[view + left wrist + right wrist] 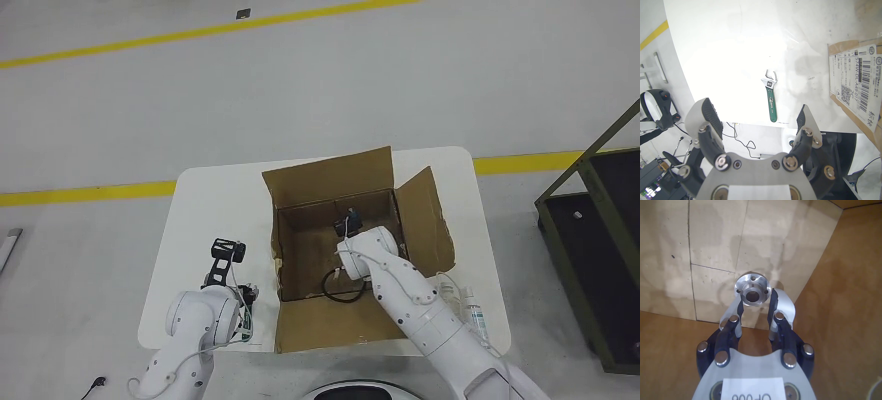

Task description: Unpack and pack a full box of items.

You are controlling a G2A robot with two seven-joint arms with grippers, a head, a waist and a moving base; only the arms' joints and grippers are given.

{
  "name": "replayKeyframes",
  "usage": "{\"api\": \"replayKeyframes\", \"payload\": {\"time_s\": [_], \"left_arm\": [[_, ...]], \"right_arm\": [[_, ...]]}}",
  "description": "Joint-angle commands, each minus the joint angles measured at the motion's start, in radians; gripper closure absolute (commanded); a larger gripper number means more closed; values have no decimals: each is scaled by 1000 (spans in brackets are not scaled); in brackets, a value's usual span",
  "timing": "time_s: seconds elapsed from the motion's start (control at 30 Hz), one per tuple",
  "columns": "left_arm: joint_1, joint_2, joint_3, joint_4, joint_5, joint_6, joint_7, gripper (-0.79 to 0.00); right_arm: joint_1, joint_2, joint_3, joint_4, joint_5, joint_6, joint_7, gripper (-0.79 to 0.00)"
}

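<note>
Inside the box [330, 180], the right jaws are closing on a shiny round metal flange [752, 291]; left jaws gape, empty.

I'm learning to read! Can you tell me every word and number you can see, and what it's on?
"SATA": on the green handle of the wrench.
"EXPRESS", "574W-DL-A49-017", "2C", "A": on the white label stuck to the cardboard box.
"OP00", partly cut off: on the sticker on the right gripper.
Too small to read: the label's other print and the wrench's small number.
</note>
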State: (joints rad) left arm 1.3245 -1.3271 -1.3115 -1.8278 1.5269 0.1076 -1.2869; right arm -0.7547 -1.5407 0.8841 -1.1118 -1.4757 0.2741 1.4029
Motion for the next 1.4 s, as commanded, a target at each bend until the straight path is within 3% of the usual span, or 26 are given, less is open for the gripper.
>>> {"api": "replayKeyframes", "payload": {"time_s": [0.0,0.43,0.53,0.6,0.7,0.97,1.2,1.37], "left_arm": [[0,0,0,0,0,0,0,-785],[0,0,0,0,0,0,0,-785],[0,0,0,0,0,0,0,-785],[0,0,0,0,0,0,0,-785],[0,0,0,0,0,0,0,-785],[0,0,0,0,0,0,0,-785],[0,0,0,0,0,0,0,-785],[0,0,0,0,0,0,0,-785]], "right_arm": [[1,-3,1,6,1,0,-2,-342],[14,-22,9,61,4,-7,-26,-296],[18,-26,11,71,7,-8,-30,-234],[19,-29,13,77,6,-9,-32,-114],[21,-32,16,86,8,-14,-35,-9],[19,-38,39,74,25,-25,-51,0],[-20,-19,120,-84,20,-34,-51,0],[-103,6,212,-319,13,-75,-51,0]]}}
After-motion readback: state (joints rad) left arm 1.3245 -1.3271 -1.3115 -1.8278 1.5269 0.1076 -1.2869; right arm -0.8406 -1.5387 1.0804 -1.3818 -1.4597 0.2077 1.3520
